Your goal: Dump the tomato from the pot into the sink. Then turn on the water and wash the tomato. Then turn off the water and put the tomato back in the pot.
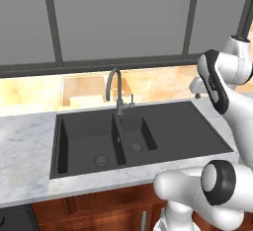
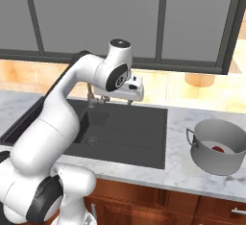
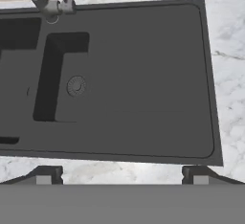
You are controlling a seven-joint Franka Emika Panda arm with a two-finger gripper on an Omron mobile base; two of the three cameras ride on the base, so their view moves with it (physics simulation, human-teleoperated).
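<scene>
Tomato (image 2: pixel 218 148) sits inside the grey pot (image 2: pixel 218 147) on the marble counter (image 2: pixel 182 118), right of the black sink (image 2: pixel 125 137).

Your right base view shows pot and tomato; your left base view shows both basins and the faucet (image 1: pixel 116 89). In your hand view, your gripper (image 3: pixel 122 174) hangs over the draining section, fingers spread wide, holding nothing.

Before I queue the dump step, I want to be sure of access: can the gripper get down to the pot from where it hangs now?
Probably yes. The gripper hangs open above the sink, and the pot stands uncovered on the counter to its right, tomato inside, with nothing between them.
</scene>
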